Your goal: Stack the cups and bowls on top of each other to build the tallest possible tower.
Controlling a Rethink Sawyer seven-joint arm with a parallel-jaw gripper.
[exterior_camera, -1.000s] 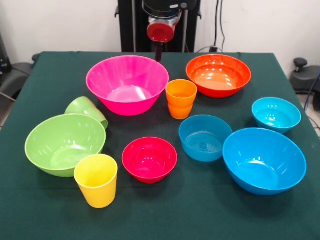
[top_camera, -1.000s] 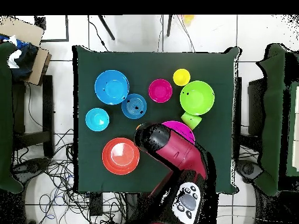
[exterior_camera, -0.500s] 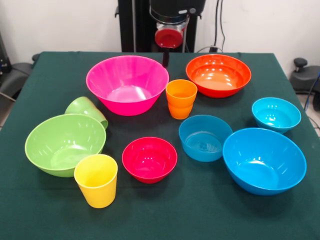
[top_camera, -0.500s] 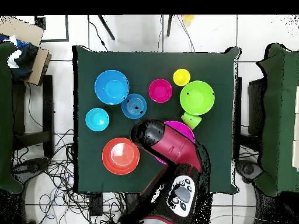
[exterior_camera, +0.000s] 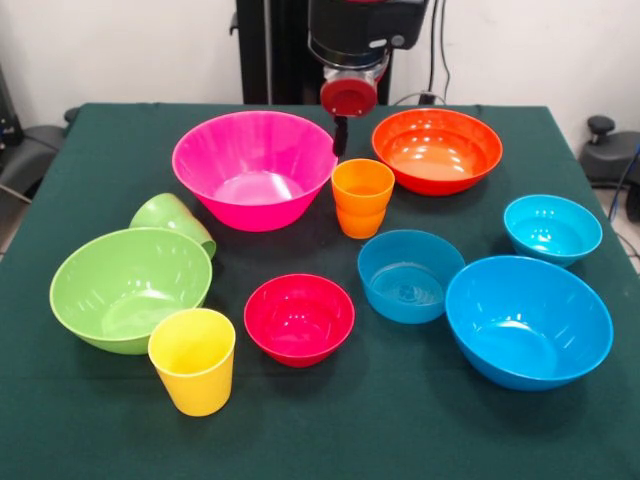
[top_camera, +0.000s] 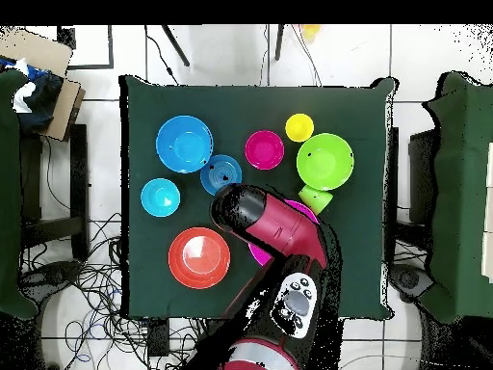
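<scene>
Green cloth covers the tabletop (exterior_camera: 90, 420), where the bowls and cups stand apart, none stacked yet. From the front, the pink bowl (exterior_camera: 254, 168) sits left of the orange cup (exterior_camera: 362, 196), which stands upright. The gripper (exterior_camera: 339, 135) hangs just above and behind that cup, carrying nothing; its opening cannot be told.
</scene>
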